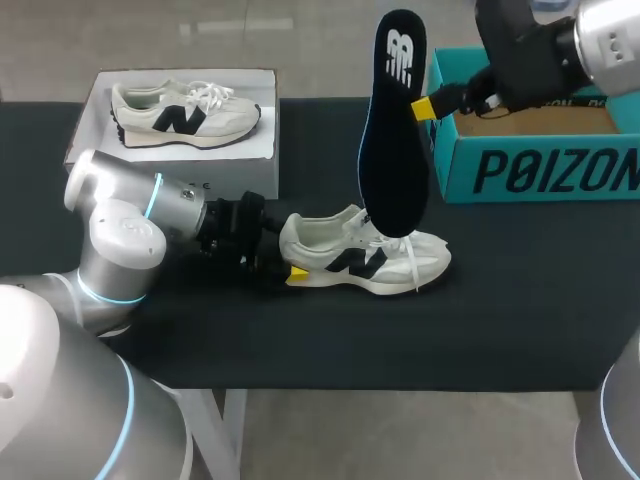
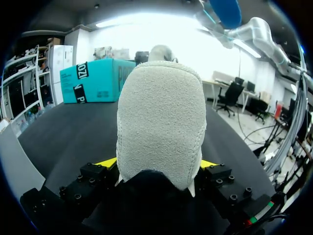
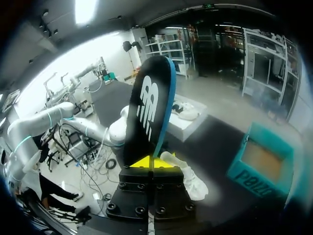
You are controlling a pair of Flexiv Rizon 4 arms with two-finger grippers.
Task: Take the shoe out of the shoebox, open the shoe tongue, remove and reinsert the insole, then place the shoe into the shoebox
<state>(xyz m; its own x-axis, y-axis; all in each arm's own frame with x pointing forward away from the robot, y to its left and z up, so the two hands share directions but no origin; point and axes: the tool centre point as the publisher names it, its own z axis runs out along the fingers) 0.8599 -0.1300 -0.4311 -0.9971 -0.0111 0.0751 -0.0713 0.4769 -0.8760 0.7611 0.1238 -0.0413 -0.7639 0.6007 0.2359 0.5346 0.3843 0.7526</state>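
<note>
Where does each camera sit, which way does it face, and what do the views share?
Head view: above and behind, looking down on the table; both arms show, left gripper gripping the shoe by the heel, right gripper holding the insole roughly upright.
Left wrist view: on the left wrist, facing the shoe's heel, teal shoebox beyond; its yellow tips flank the heel.
Right wrist view: on the right wrist, facing along the insole, shoe and shoebox beyond; its tips show.
All three share shoe and shoebox.

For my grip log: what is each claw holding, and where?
Left claw: the shoe on the table, by its heel. Right claw: the insole, by its side edge near the logo end.
</note>
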